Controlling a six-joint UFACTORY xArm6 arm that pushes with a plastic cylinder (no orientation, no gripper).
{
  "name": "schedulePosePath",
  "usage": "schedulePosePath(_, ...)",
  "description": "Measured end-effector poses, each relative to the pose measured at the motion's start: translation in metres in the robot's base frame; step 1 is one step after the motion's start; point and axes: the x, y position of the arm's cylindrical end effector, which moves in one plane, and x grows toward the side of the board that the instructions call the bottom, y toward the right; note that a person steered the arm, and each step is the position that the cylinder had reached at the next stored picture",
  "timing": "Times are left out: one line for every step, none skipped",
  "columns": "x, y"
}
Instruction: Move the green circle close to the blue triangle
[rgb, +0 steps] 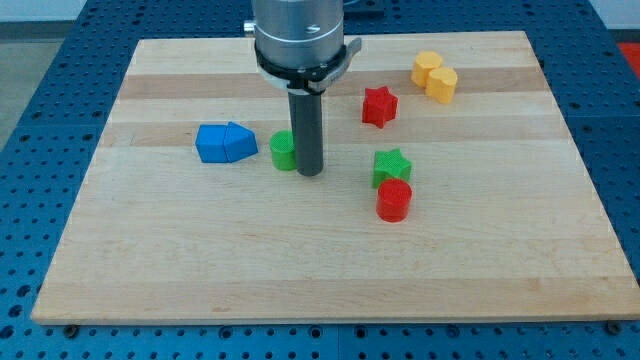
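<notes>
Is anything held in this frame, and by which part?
Nothing is held. My tip stands at the right side of the green circle; contact cannot be told.

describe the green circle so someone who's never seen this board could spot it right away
Start at the wooden board and find my tip, the dark rod's lower end near the middle. The green circle sits right against it on the view's left, with the blue block a little further left. Unlike the green star, it is a plain round cylinder.
</notes>
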Motion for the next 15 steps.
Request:
schedulePosePath(0.000, -0.008)
schedulePosePath(0.000, -0.014)
schedulePosePath(0.000, -0.022)
schedulePosePath(0.000, -0.026)
schedulePosePath(0.000, -0.028)
schedulePosePath(0.000, -0.030)
schedulePosePath(0.000, -0.034)
schedulePosePath(0.000, -0.040)
schedulePosePath(0.000, -0.043)
schedulePosePath(0.000, -0.043)
schedulePosePath(-0.001, -0.042)
schedulePosePath(-0.002, -0.042)
schedulePosePath(-0.003, -0.042)
schedulePosePath(-0.003, -0.042)
schedulePosePath(-0.003, -0.039)
